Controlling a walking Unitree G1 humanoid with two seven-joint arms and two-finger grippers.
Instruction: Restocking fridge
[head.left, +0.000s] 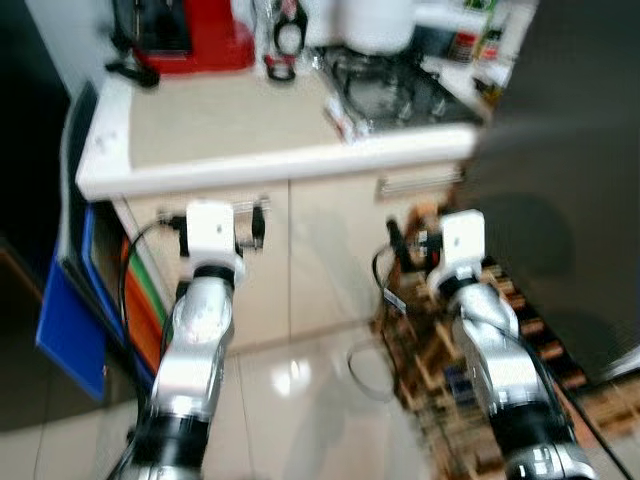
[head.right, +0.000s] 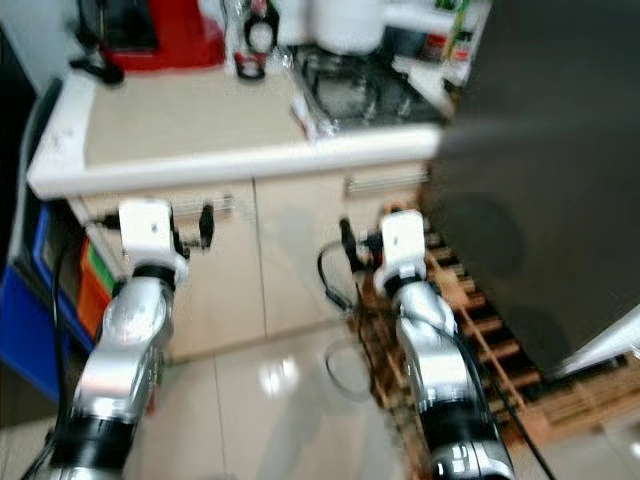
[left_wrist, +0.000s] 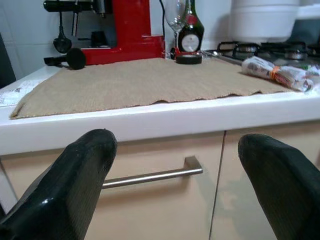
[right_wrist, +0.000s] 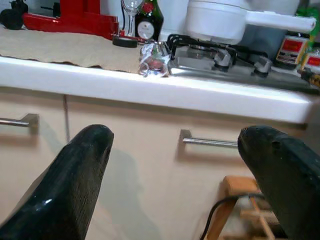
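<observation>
A white kitchen counter (head.left: 250, 160) is faced, with cream cabinet fronts (head.left: 330, 250) beneath it and a beige mat (left_wrist: 140, 82) spread over its left part. Both arms are held forward at cabinet height. The left gripper (left_wrist: 175, 200) is seen with its two black fingers (left_wrist: 75, 185) spread wide apart and holding nothing; between them a steel drawer handle (left_wrist: 152, 176) is framed just under the counter's front edge. The right gripper (right_wrist: 175, 200) is likewise spread open and empty, its fingers (right_wrist: 70, 185) bracketing another steel handle (right_wrist: 210, 142) below the hob. At the counter's back edge a red machine (head.left: 195, 35) is set toward the left corner, with a dark bottle (left_wrist: 190, 32) and a wine glass (left_wrist: 175, 15) beside it and a small black roll of tape (left_wrist: 189, 58) lying in front of the bottle. A crumpled wrapped packet (left_wrist: 277, 72) lies near the front edge — just beside the gas hob (right_wrist: 220, 57), on which a white pot (right_wrist: 220, 20) with a long handle stands. Jars (right_wrist: 292, 50) are gathered at the far right end. The fridge (head.right: 550, 180) is taken to be the large dark panel on the right, its door apparently shut; it stands close beside the right arm. A wooden rack (head.right: 470, 340) with a trailing black cable (head.right: 335, 290) stands on the glossy tiled floor (head.left: 300, 400) at its foot — directly under the right arm. A blue panel (head.left: 70, 320) leans at the counter's left end.
</observation>
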